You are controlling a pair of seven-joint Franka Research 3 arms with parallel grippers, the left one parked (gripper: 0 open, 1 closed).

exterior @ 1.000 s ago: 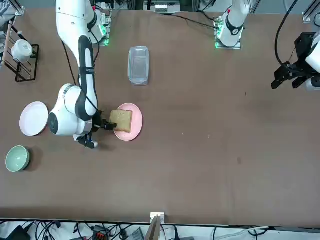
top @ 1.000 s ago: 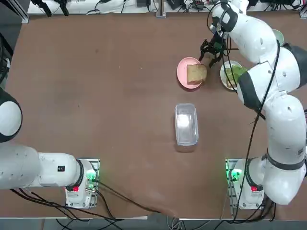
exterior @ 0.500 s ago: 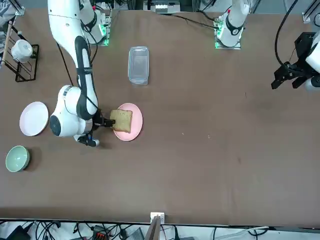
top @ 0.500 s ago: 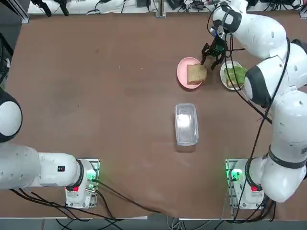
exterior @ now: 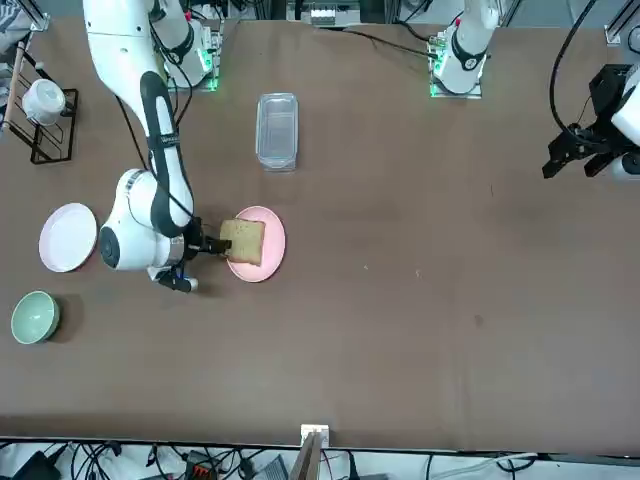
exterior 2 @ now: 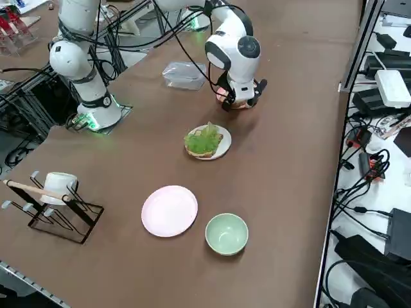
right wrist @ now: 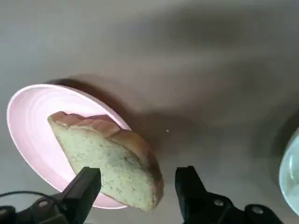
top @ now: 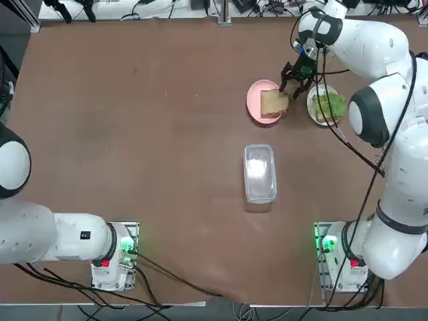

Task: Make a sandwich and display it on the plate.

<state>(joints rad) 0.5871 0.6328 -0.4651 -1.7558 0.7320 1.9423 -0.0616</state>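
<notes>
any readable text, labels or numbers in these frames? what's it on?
None readable.
Bread slice, pink plate, clear container, green bowl: no print visible.
A small dark mark on the parked left arm: too small to read.
The right gripper, open over the bread's edge, shows no markings.

Tan bread slice [top: 273,103] flat on pink plate; 2nd slice w/ green leaves [top: 328,103] on white plate [top: 313,111] beside it
</notes>
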